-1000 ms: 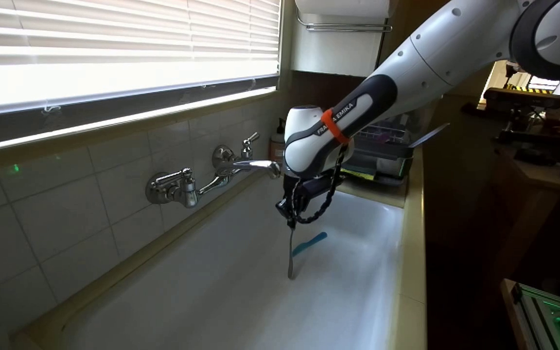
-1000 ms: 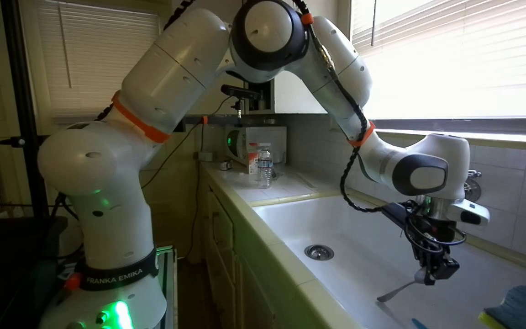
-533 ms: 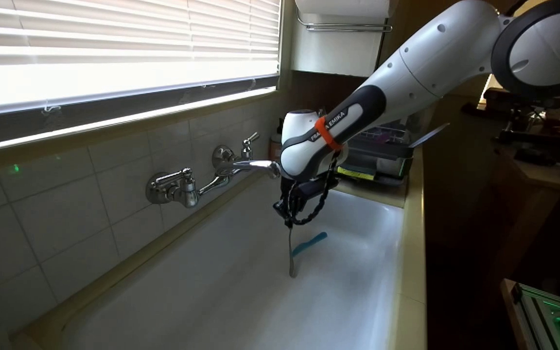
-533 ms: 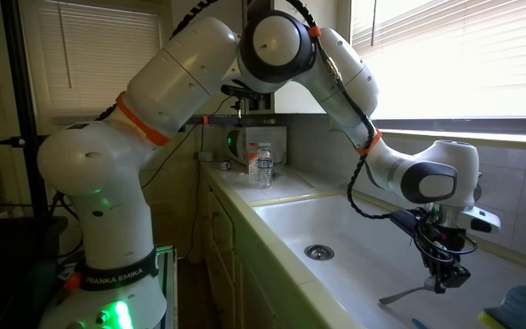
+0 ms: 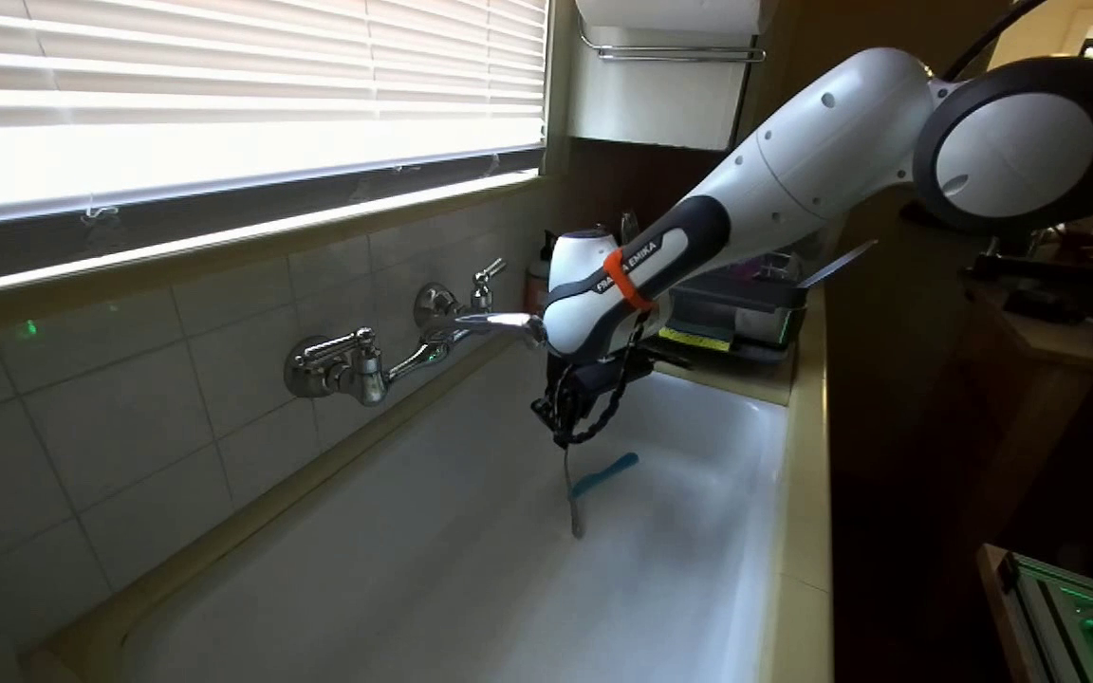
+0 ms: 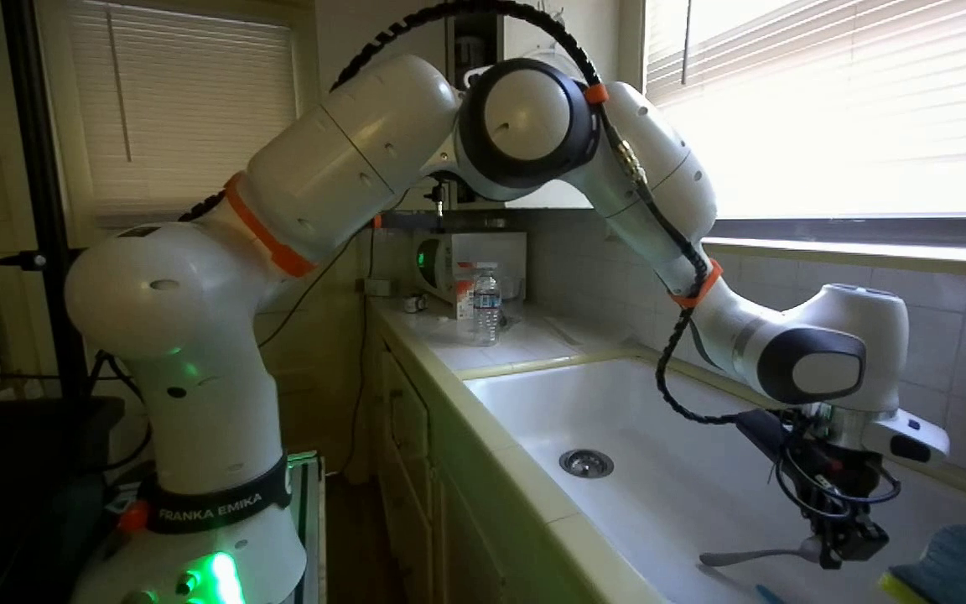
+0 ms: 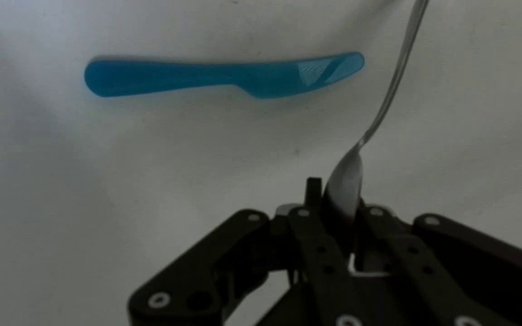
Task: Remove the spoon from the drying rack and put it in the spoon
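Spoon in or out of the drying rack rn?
Out. In the wrist view the gripper holds the spoon by its bowl; an exterior view shows it over the sink, apart from the drying rack.

Got a sink with a knife lying flat on the bottom, plus some worktop under the rack.

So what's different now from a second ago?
The arm lowered the tool toward the bottom of the sink, shifting to the picture's right in an exterior view, and took the spoon with it. The spoon now tilts less. Nothing was grabbed or let go: the tool keeps hold of the spoon. The blue knife, tap and drain stayed put.
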Robot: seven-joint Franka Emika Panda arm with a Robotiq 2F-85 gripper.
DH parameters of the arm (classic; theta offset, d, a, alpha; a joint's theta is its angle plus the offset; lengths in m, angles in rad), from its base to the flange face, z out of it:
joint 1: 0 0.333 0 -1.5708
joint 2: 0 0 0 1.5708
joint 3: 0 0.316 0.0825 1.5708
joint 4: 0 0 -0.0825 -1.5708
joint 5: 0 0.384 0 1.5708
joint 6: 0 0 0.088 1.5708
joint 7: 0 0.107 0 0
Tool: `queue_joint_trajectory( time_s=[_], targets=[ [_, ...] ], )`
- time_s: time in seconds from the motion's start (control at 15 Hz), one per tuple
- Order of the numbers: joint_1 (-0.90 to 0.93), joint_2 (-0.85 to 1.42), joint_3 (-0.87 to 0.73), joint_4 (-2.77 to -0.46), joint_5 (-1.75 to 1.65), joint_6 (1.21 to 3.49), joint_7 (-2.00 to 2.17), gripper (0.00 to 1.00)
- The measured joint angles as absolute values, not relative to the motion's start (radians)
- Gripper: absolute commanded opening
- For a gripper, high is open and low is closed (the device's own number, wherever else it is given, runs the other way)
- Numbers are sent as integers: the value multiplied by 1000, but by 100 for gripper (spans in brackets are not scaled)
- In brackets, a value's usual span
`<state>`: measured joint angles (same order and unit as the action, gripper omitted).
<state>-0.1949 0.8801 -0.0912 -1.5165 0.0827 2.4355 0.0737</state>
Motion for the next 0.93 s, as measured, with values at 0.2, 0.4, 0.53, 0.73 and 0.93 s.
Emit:
queue_joint_trajectory(
  time_s=[0.2, 0.4, 0.53, 0.73, 0.93],
  targets=[
    [-206, 935, -92, -1473, 85, 2406, 77, 3],
    [-213, 998, -94, -1441, 85, 2390, 77, 3],
    [-213, 1016, -96, -1418, 84, 2377, 77, 3],
    [-213, 1020, -96, -1409, 84, 2366, 77, 18],
    [-212, 1021, -97, -1408, 83, 2366, 77, 51]
  ],
)
